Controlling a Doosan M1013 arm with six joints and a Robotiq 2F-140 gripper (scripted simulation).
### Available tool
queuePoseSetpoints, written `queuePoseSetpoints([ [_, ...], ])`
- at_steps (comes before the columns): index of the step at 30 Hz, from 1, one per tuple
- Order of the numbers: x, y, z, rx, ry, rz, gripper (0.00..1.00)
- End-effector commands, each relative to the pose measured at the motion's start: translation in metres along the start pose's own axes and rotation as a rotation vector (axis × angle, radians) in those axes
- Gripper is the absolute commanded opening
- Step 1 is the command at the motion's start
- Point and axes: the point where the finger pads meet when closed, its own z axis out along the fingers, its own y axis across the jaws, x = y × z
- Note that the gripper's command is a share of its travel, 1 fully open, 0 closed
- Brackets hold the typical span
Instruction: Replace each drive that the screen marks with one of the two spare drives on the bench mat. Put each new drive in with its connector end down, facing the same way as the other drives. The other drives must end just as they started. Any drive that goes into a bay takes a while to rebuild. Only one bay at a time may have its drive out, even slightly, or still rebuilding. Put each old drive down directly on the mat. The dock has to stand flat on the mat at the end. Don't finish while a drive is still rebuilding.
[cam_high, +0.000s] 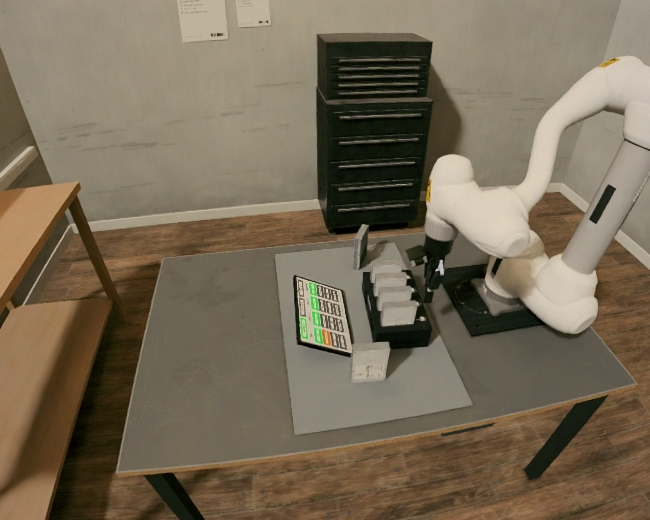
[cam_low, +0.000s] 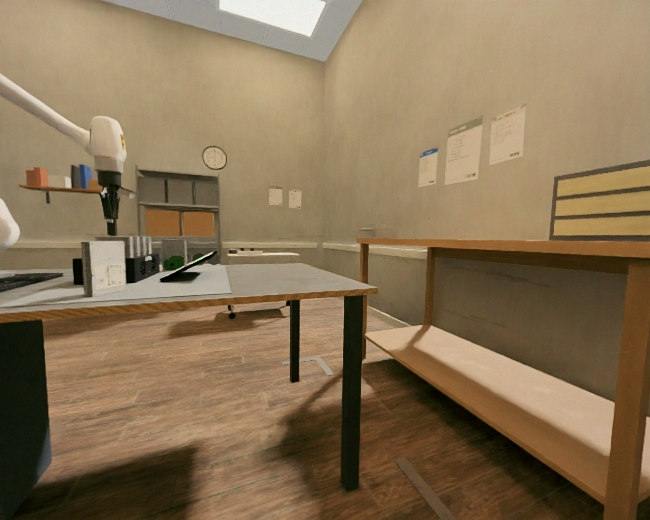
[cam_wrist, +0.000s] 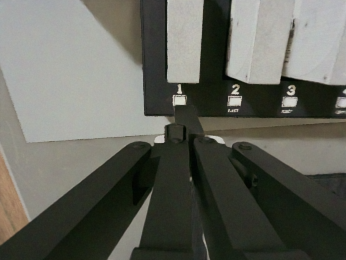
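Observation:
My gripper (cam_high: 428, 296) (cam_low: 111, 229) (cam_wrist: 183, 120) is shut and empty. It points down on the robot side of the black dock (cam_high: 405, 339) (cam_wrist: 152, 107), its tips at or just above the small white button (cam_wrist: 179, 100) under the number 1; contact cannot be told. Four light grey drives stand in the dock, including the bay 1 drive (cam_high: 398, 313) (cam_wrist: 184, 42) and the bay 2 drive (cam_wrist: 265, 40). One spare drive (cam_high: 370, 363) (cam_low: 105, 269) stands on the mat (cam_high: 379, 412) (cam_wrist: 75, 85) in front; another (cam_high: 360, 247) stands behind the dock. The tilted screen (cam_high: 324, 314) shows one orange box in its bottom row.
The screen stands beside the dock on the side away from the robot. The robot's black base plate (cam_high: 474, 325) is on the right of the workbench (cam_high: 216, 379). A black tool cabinet (cam_high: 374, 127) stands behind the bench, and a wooden table (cam_high: 40, 211) is at the left.

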Motion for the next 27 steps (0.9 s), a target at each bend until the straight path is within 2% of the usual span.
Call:
queuePoseSetpoints([
  [1,0.001,0.000,0.008,0.001,0.001,0.000,0.10],
  [18,0.001,-0.001,0.050,0.001,0.001,0.000,0.10],
  [27,0.002,-0.001,0.060,0.001,0.001,0.000,0.10],
])
